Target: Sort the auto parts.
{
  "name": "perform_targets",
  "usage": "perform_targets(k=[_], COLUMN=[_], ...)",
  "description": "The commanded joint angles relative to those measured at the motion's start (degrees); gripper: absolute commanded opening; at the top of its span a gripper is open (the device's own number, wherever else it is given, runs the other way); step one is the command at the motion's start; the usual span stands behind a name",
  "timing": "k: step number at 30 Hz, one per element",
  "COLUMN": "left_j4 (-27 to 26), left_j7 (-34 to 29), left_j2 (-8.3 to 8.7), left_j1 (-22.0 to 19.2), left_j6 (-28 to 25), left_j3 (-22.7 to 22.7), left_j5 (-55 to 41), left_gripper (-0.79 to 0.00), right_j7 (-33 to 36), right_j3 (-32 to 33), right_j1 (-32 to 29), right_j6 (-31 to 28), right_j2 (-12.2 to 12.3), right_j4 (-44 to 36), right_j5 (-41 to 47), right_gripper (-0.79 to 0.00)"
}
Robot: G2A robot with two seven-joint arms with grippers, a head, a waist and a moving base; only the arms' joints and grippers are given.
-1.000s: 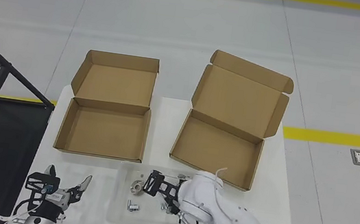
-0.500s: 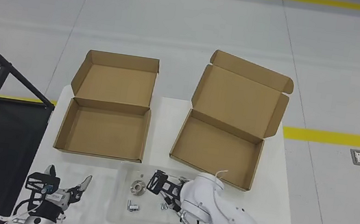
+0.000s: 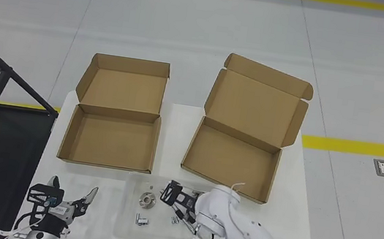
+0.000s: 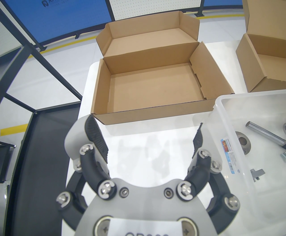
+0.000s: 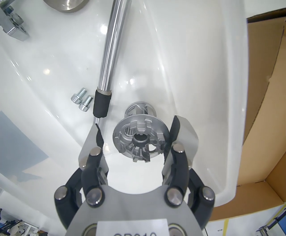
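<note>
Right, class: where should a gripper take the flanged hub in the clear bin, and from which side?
Probably by the wide disc rim of the flanged hub, from its open-face side, where the right gripper sits. The narrower neck points away, leaving the rim's opposite edges free to pinch.

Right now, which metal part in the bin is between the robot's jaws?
The round flanged hub, which sits between the open jaws of the right gripper. The chrome rod and the two bolts lie outside them.
</note>
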Motion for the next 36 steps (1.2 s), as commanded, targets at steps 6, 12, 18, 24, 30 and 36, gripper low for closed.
perform_targets(k=[6, 12, 18, 24, 30, 36], left_j4=[0.0, 0.0, 0.0, 0.0, 0.0, 0.0], left_j7=[0.0, 0.0, 0.0, 0.0, 0.0, 0.0], left_j2=[0.0, 0.0, 0.0, 0.0, 0.0, 0.0], left_j1=[0.0, 0.0, 0.0, 0.0, 0.0, 0.0], left_j6=[0.0, 0.0, 0.0, 0.0, 0.0, 0.0], left_j3=[0.0, 0.0, 0.0, 0.0, 0.0, 0.0], left_j5=[0.0, 0.0, 0.0, 0.0, 0.0, 0.0], left_gripper=[0.0, 0.0, 0.0, 0.0, 0.0, 0.0], right_j7=[-1.3, 0.3, 1.2, -5.0, -15.1, -18.0], right_j3=[1.2, 5.6, 13.3, 20.3, 24.2, 24.6], right_j1=[-0.2, -2.5, -7.6, -10.8, -8.2, -5.8], right_j6=[0.1, -10.2, -11.6, -9.4, -5.4, -6.7], right_j2=[-0.1, 1.5, 4.1, 5.3, 5.1, 4.9], right_j4=[-0.3, -11.2, -29.2, -39.9, -34.6, -29.2], right_j5=[-0.6, 5.3, 2.2, -1.9, -2.6, -0.7], right_gripper=[-0.776, -0.785, -0.785, -0.785, -0.785, -0.785])
